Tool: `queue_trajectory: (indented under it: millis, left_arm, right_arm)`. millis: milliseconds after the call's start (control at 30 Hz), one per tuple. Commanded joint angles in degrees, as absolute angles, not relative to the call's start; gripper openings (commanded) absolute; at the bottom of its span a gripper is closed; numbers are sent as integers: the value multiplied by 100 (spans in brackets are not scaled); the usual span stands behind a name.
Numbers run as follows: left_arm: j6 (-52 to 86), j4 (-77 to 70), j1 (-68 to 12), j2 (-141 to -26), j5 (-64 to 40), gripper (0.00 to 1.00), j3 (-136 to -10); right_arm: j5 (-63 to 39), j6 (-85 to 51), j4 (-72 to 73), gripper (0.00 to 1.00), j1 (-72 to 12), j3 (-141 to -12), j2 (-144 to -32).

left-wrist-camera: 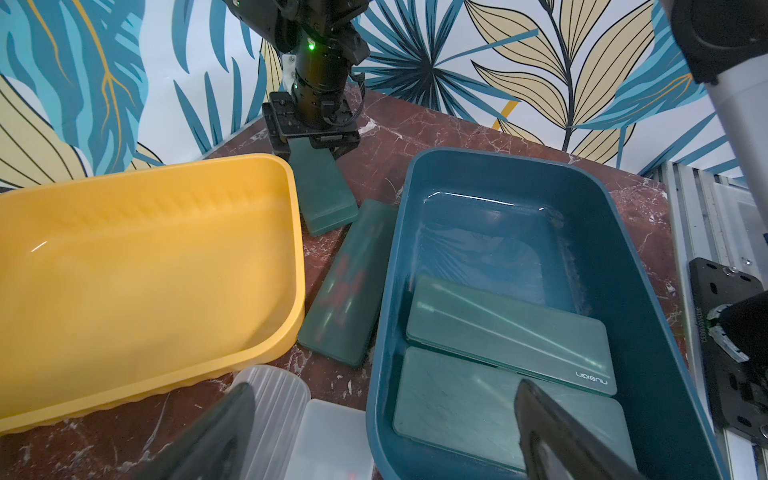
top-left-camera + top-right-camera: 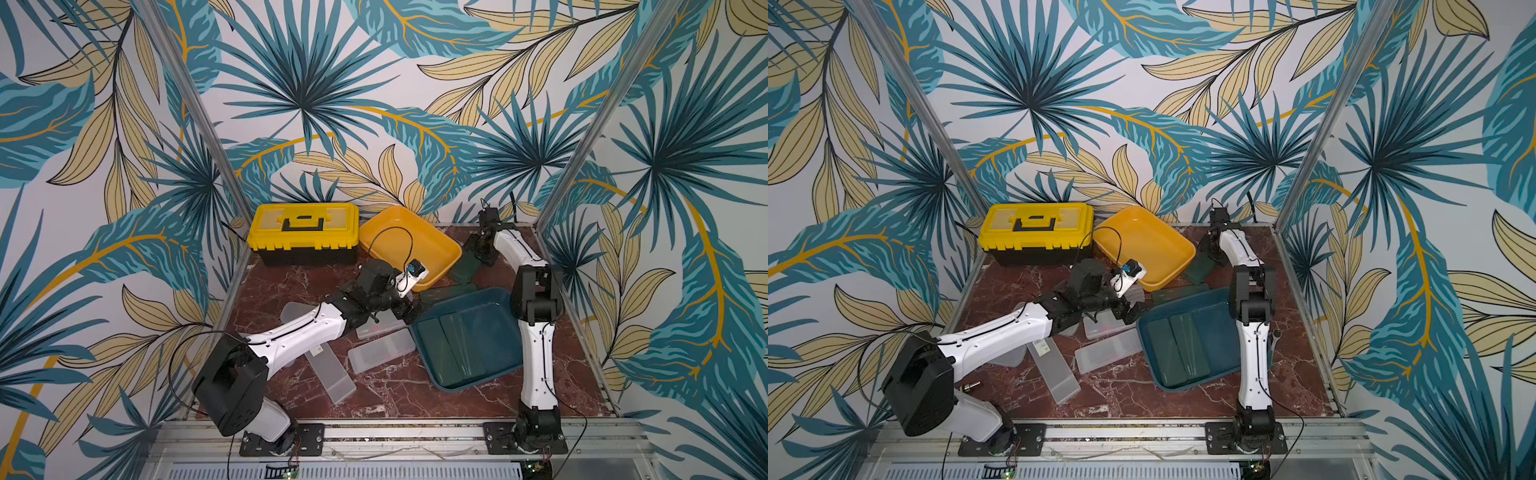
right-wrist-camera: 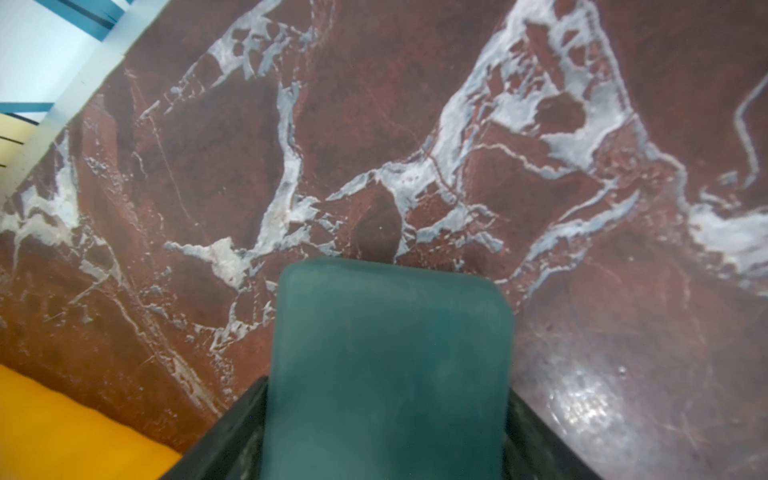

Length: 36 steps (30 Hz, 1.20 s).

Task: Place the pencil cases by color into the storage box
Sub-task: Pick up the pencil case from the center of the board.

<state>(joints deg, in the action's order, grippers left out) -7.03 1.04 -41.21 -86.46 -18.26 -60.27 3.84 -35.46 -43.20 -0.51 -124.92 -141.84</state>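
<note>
Beside the yellow bin (image 2: 432, 253), far back on the table (image 2: 415, 395), pinched one end of a green case (image 1: 324, 195) in the right gripper (image 1: 313, 145), jaws tight on both long edges in the right wrist view; could not tell whether its other end touched the marble. Held the left gripper (image 1: 384, 386) spread wide and empty above the white cases (image 2: 380, 351), just by the blue bin (image 1: 602, 249) rim. Counted two binned green cases (image 1: 507, 332) lying flat in the blue bin, side by side and touching. Found the yellow bin bare. Judged the job well under half done: pinched case and a loose green case (image 1: 349, 282) on the marble between the bins yet to go, then at least four white cases, some partly under the left arm. Saw tight quarters for the lift: yellow bin wall just beside the pinched case, back wall near behind it, toolbox (image 2: 303, 232) well apart. Noted bare floor in the blue bin's right half, likely room for both green ones.
</note>
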Motion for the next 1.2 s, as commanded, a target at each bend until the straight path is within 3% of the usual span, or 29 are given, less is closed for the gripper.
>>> queue_trajectory:
  millis: [0,1167]
  left_arm:
    - [-677,16,-4142,-8489,-1864,97,-5950]
    - [-309,18,-4146,-8644,-1713,98,-6150]
  right_arm:
    - [422,-3436,-4442,73,-88,-12525,-14160]
    - [211,-3332,-2996,67,123,-10890,-12016]
